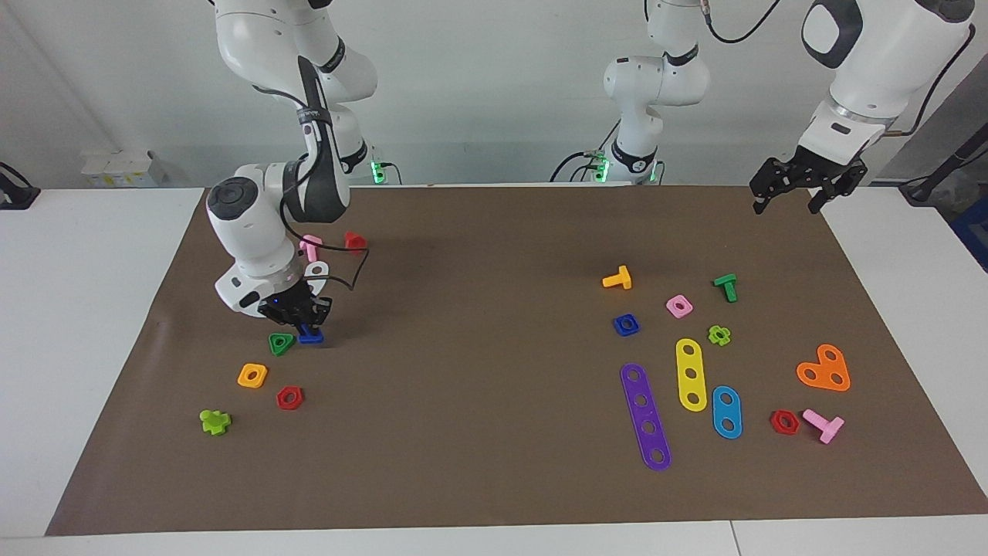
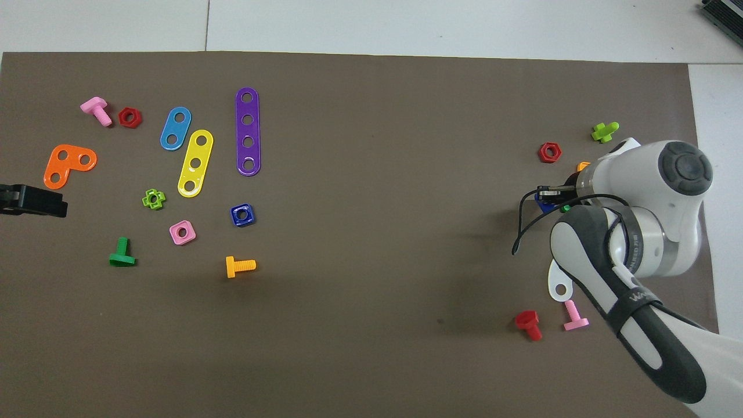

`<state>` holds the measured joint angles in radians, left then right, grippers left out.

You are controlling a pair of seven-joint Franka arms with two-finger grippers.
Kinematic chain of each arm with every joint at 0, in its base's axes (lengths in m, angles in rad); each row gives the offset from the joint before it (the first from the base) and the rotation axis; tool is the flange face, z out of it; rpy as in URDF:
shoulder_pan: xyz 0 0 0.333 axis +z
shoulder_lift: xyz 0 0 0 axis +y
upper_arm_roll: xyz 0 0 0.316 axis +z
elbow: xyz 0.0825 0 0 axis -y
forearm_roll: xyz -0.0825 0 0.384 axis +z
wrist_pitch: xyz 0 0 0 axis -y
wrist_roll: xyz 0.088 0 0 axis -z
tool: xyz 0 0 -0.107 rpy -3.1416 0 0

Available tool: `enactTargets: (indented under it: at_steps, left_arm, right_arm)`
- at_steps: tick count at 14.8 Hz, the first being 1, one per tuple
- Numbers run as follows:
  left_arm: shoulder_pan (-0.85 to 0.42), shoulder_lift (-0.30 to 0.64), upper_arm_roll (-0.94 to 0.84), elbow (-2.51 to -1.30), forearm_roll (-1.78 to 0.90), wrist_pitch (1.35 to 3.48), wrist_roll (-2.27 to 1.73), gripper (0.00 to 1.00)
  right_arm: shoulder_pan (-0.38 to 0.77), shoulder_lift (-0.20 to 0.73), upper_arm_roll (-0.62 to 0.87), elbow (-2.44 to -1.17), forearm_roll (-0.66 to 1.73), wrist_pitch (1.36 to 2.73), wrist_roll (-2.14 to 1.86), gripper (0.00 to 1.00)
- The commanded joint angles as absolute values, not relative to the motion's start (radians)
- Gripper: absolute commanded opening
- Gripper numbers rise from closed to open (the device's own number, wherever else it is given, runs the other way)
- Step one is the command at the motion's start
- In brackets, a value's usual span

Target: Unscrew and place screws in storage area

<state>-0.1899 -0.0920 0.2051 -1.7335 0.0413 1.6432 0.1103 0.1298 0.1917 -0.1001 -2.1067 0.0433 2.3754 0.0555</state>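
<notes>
The right arm bends low over its own end of the brown mat [image 1: 494, 479], its right gripper [image 1: 297, 315] pointing straight down and clenched on the blue bolt [image 1: 310, 335]. The bolt (a small blue piece, flat head lowest) sits at the mat just beside the green triangular nut [image 1: 281, 343]. The left gripper [image 1: 795, 185] waits raised over the middle of the mat's edge at the left arm's end, fingers spread.

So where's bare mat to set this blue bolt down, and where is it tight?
The right gripper holds the blue bolt low beside the green triangular nut; the orange nut and red hex nut crowd that spot. The wide stretch between the bolt and the blue square nut is bare. The left gripper waits.
</notes>
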Motion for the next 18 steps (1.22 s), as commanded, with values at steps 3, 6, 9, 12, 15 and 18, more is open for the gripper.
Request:
enactTargets:
  at_steps: [3, 6, 9, 12, 15, 18]
  left_arm:
    - [-0.190, -0.114, 0.202, -1.752, 0.069, 1.644, 0.095, 1.00]
    - [-0.190, -0.114, 0.204, -1.750, 0.069, 1.644, 0.095, 1.00]
    - [-0.190, -0.114, 0.204, -1.750, 0.069, 1.644, 0.095, 1.00]
    - [-0.190, -0.114, 0.204, -1.750, 0.069, 1.644, 0.095, 1.00]
    - [-0.190, -0.114, 0.203, -1.752, 0.069, 1.644, 0.095, 1.00]
    - [-0.190, -0.114, 0.204, -1.752, 0.069, 1.644, 0.095, 1.00]
  right_arm:
    - [0.103, 0.176, -0.080, -2.194, 0.066, 2.491, 0.037, 0.00]
    - [0.103, 0.193, -0.080, -2.181, 0.066, 2.516, 0.046, 0.99]
    - [0.103, 0.160, -0.084, -2.048, 0.063, 2.336, 0.046, 1.00]
    - [0.089, 0.105, -0.097, -1.854, 0.045, 2.000, 0.049, 1.00]
    - [0.055, 0.016, -0.101, -1.774, 0.020, 1.817, 0.048, 1.00]
    - [0.054, -0.020, -0.103, -1.656, -0.029, 1.610, 0.037, 1.00]
